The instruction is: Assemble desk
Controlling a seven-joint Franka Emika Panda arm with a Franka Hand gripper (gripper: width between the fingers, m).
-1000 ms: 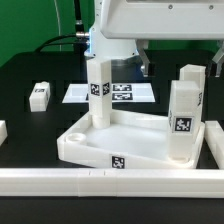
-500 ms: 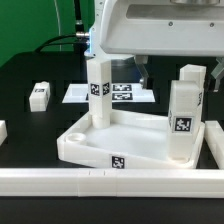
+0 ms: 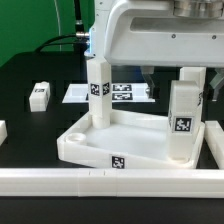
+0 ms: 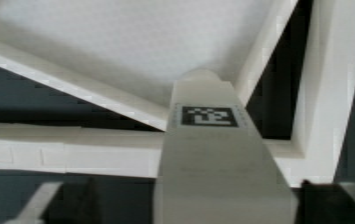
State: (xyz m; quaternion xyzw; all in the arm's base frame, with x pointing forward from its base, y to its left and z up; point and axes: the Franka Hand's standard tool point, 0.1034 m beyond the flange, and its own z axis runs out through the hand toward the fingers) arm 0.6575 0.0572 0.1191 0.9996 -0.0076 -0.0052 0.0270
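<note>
Currently the tool (image 4: 177, 196) straddles an upright tagged leg (image 4: 209, 140). The jaws are part open: one finger (image 4: 41, 203) stands clear of the leg's side, and contact on the other side is unreadable. No grip seen.

Exterior view: the tabletop (image 3: 85, 152) lies on the black table (image 3: 35, 130) at 6 o'clock of the frame. A corner leg (image 3: 97, 90) stands at its 10 o'clock. A front leg (image 3: 182, 112) and a rear leg (image 3: 192, 78) stand at its 3 o'clock, beneath the arm. A loose leg (image 3: 40, 95) lies at 9 o'clock, and the marker board (image 3: 122, 93) at 12.
</note>
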